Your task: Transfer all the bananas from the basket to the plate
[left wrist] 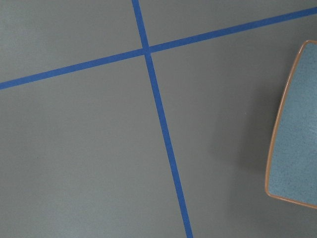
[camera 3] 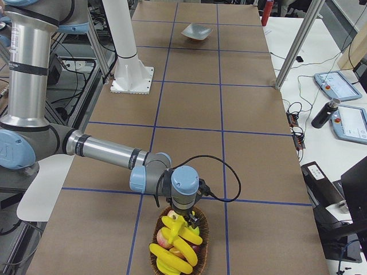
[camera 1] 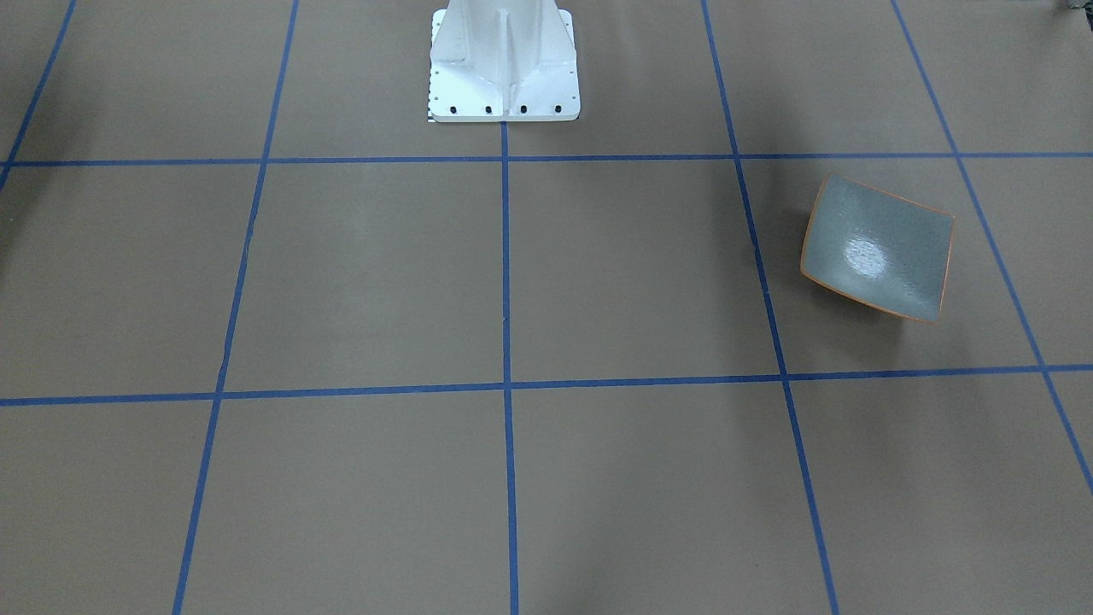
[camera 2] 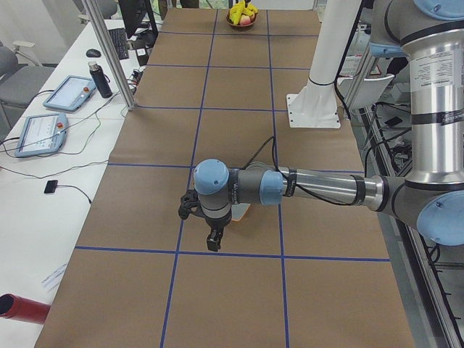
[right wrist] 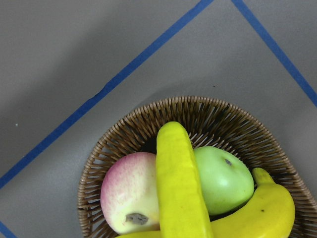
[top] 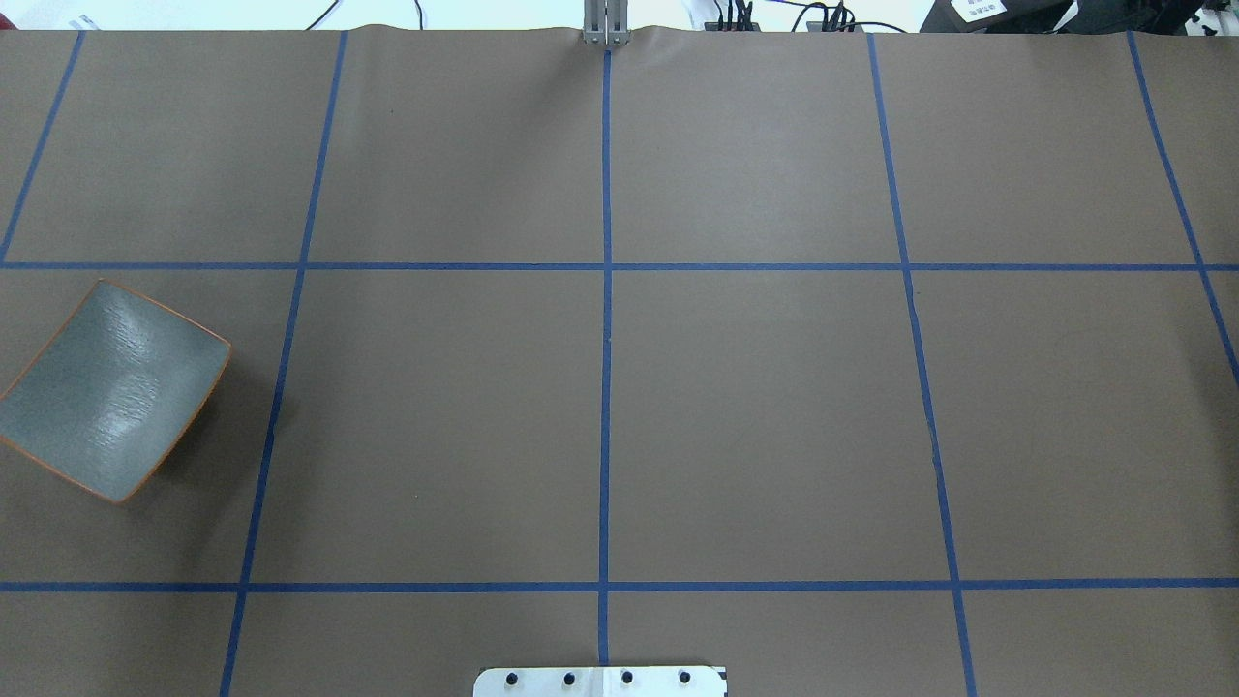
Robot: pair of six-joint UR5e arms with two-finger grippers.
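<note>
The right tool hangs just over the basket at the near end of the counter; released or clenched, I cannot tell. The bananas lie piled there on a pink apple and a green apple. They look light, glossy and firm, so pinch the top one mid-length. Far off, the left tool hovers near the empty plate, its state likewise untellable.

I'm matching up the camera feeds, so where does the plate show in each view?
Front-facing: plate right of centre.
Overhead: plate at left edge.
Exterior left: plate mostly hidden behind near wrist.
Exterior right: plate far, top centre.
Left wrist: plate at right edge.
Right wrist: not in it.
Shared landmark: white robot base, in all four exterior views.
</note>
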